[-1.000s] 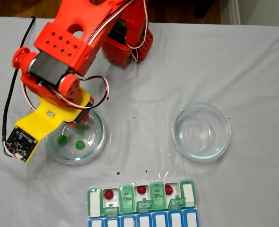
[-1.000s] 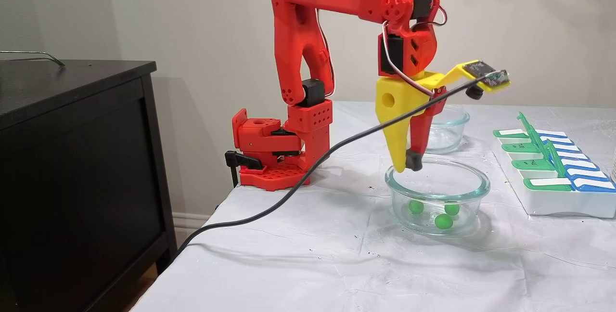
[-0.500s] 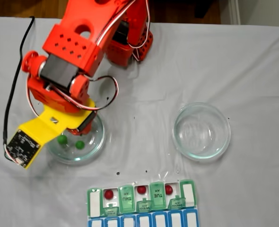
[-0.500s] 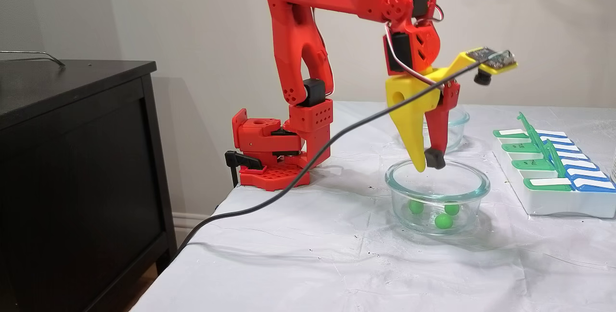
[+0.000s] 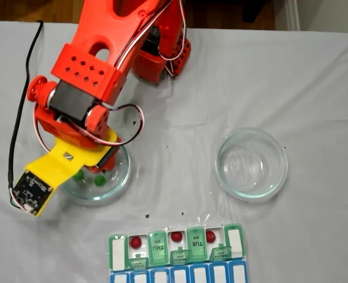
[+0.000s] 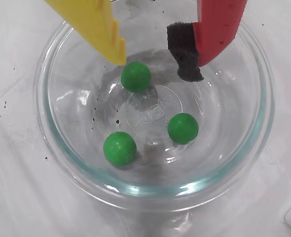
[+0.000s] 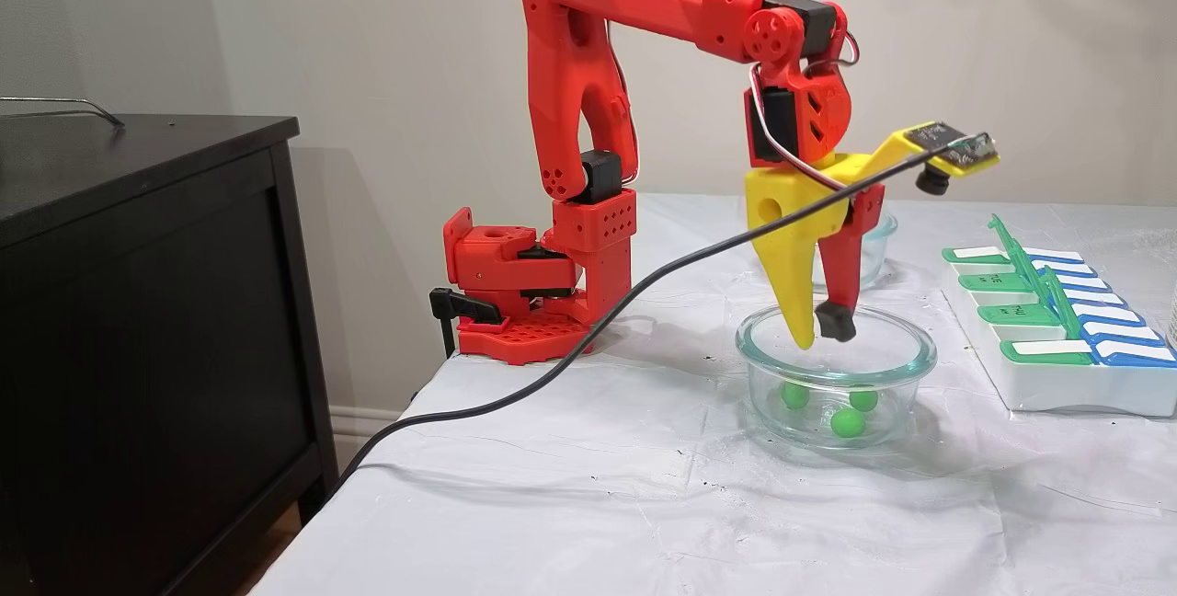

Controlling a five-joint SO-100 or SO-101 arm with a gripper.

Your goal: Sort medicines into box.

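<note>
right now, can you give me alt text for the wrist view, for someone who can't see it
An open gripper, one yellow finger and one red finger with a black pad, hangs over a clear glass dish holding three green balls, on a white tablecloth.

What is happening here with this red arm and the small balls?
The red arm holds its open claw just inside a glass dish with three green balls in it, gripping none yet. Three red balls already sit in open compartments of the pill organizer. A second glass dish stands beside it.
</note>
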